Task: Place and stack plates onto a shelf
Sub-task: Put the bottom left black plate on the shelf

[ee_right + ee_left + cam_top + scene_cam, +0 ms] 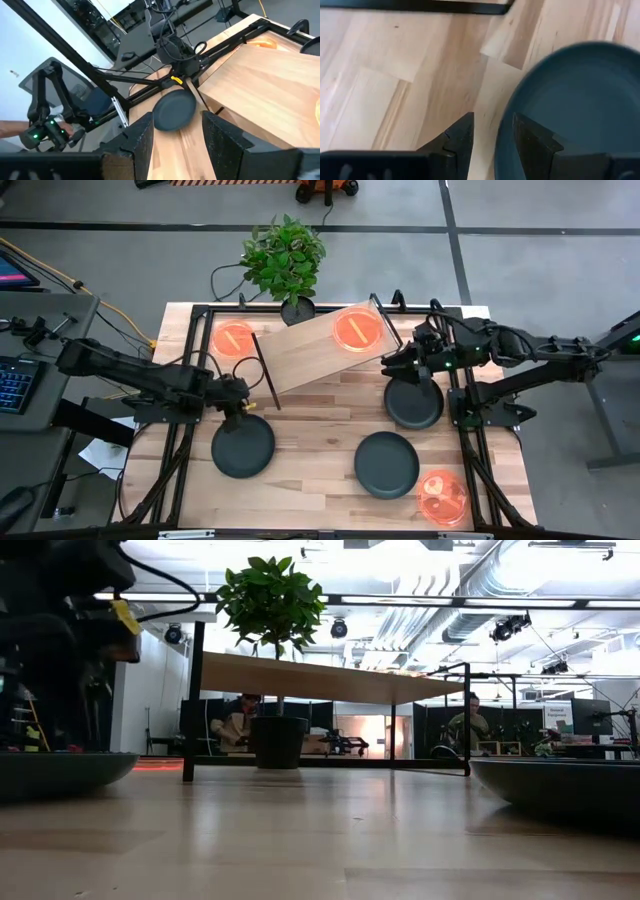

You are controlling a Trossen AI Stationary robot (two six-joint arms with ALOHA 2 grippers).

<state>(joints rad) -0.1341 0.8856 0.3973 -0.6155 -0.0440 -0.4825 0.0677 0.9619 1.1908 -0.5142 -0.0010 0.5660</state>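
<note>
Now the left claw [238, 416] hangs over the far rim of a dark plate [243, 446], fingers [532, 142] parted astride that rim without closing on it. Beyond it stands the shelf [325, 345], carrying one orange plate [356, 330]. Opposite, the right claw [397, 366] hovers open and empty beside the shelf, above another dark plate [414, 403] on the bench [320, 430].

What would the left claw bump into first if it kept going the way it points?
Probably the dark plate. The left claw is open, its fingers either side of that plate's far rim, so the rim comes first; depth is hard to judge.
</note>
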